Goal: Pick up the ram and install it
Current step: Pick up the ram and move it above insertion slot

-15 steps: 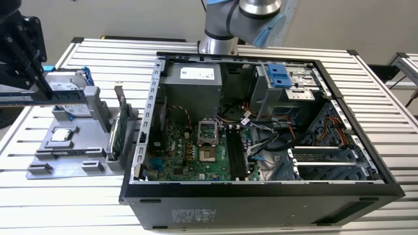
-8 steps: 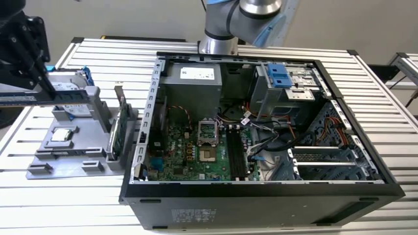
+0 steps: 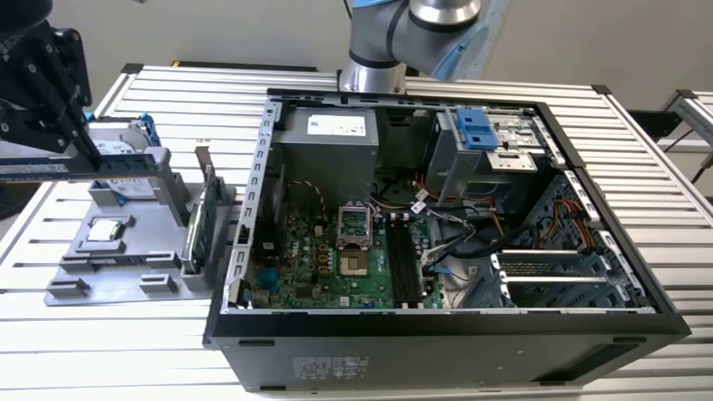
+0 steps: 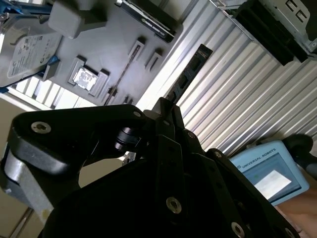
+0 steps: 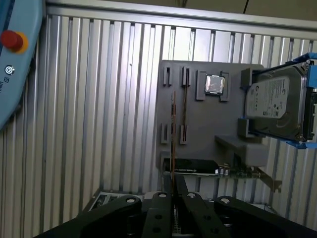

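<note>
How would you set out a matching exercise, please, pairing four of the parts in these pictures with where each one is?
Things:
1. the ram
2. processor chip
3. hard drive
4. expansion card

Places:
A. sitting in a blue frame
B. lying flat in a pocket of the gray holder
C. clamped in the gripper
D. standing on edge beside the computer case

Pairs: 1-C, 2-B, 3-A, 4-D
</note>
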Controlling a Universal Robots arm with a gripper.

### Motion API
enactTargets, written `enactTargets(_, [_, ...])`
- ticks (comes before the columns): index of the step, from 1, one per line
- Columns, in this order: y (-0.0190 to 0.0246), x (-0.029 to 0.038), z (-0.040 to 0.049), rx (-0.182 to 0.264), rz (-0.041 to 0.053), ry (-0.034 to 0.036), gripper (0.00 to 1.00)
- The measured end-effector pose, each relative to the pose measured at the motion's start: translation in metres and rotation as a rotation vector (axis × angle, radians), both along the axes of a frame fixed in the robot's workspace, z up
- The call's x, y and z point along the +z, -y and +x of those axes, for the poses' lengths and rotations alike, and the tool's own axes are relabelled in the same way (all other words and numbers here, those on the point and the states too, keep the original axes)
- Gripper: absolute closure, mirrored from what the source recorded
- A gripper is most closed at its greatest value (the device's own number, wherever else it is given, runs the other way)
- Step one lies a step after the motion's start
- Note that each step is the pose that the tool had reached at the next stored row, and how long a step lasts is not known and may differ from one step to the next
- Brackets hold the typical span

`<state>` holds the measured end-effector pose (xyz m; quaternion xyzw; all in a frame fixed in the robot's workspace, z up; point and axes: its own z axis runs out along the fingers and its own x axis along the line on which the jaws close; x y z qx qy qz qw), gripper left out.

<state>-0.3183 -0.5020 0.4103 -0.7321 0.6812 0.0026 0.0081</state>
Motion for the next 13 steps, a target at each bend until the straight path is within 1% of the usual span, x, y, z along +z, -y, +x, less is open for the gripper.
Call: enactTargets(13, [0.0,0.0,0.0077,0.0,0.0,-0.0001,1.0])
